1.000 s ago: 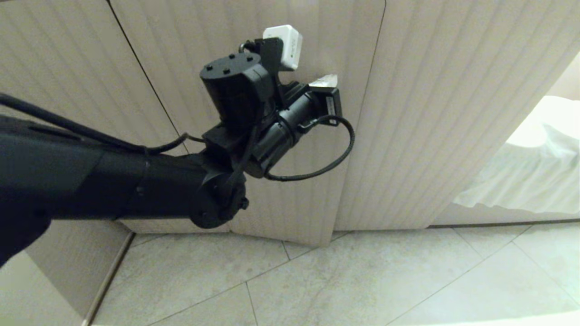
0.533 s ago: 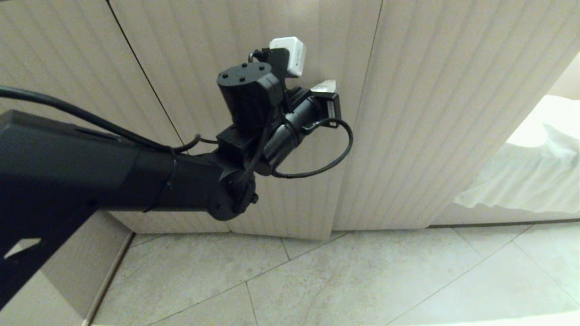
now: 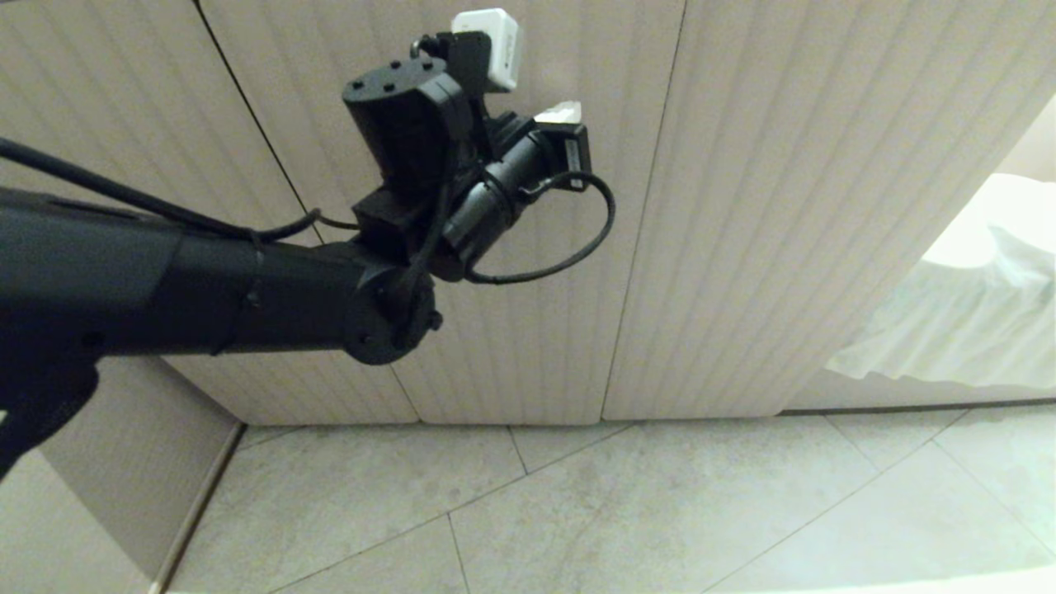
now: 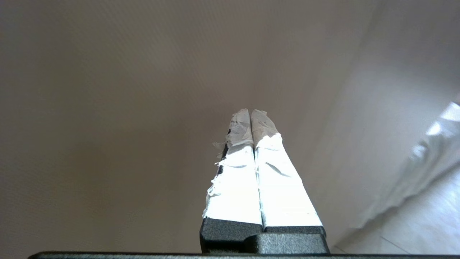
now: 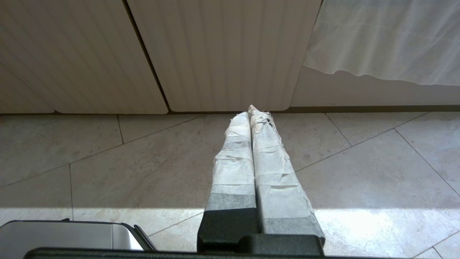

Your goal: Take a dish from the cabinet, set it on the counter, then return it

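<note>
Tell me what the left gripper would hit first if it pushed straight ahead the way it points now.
Most likely the ribbed cabinet door. The left gripper, fingers shut, points at its beige face with nothing between; how much gap remains is unclear.

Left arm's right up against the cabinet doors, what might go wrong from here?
The left gripper is shut, its taped fingertips hard up to the ribbed cabinet door: pushing on may scrape or jam them. The doors look closed with no handle showing, so shut fingers may slip off. The cable loop might snag.
</note>
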You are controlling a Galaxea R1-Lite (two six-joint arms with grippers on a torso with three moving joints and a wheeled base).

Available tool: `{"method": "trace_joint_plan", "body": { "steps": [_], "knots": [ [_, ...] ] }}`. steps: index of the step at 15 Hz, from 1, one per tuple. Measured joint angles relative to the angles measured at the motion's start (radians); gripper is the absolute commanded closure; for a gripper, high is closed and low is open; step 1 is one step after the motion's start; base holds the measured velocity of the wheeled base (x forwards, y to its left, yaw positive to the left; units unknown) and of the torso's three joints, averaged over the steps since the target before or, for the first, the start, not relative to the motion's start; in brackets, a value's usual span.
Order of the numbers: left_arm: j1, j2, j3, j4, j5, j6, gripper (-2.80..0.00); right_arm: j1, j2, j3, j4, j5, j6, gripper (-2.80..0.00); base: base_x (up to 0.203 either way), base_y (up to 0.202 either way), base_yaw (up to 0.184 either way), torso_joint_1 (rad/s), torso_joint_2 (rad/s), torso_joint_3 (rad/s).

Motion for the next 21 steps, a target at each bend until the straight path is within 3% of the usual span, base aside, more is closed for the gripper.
{"method": "trace_joint_plan", "body": {
  "steps": [5,10,15,17,21],
  "knots": [
    [0.090,-0.174,0.067,0.138,0.000,0.036,0.00,0.000,0.000,0.000,0.000,0.000,0.000,0.00,0.000,0.000,0.000,0.000,0.00,0.000],
    [0.222,-0.427,0.337,0.195,-0.004,0.188,0.00,0.000,0.000,0.000,0.000,0.000,0.000,0.00,0.000,0.000,0.000,0.000,0.00,0.000],
    [0.285,-0.713,0.589,0.308,0.005,0.265,0.00,0.000,0.000,0.000,0.000,0.000,0.000,0.00,0.000,0.000,0.000,0.000,0.00,0.000],
    [0.291,-0.823,0.673,0.374,0.031,0.297,0.00,0.000,0.000,0.000,0.000,0.000,0.000,0.00,0.000,0.000,0.000,0.000,0.00,0.000],
    [0.294,-1.025,0.797,0.510,0.151,0.364,0.00,0.000,0.000,0.000,0.000,0.000,0.000,0.00,0.000,0.000,0.000,0.000,0.00,0.000]
  ]
}}
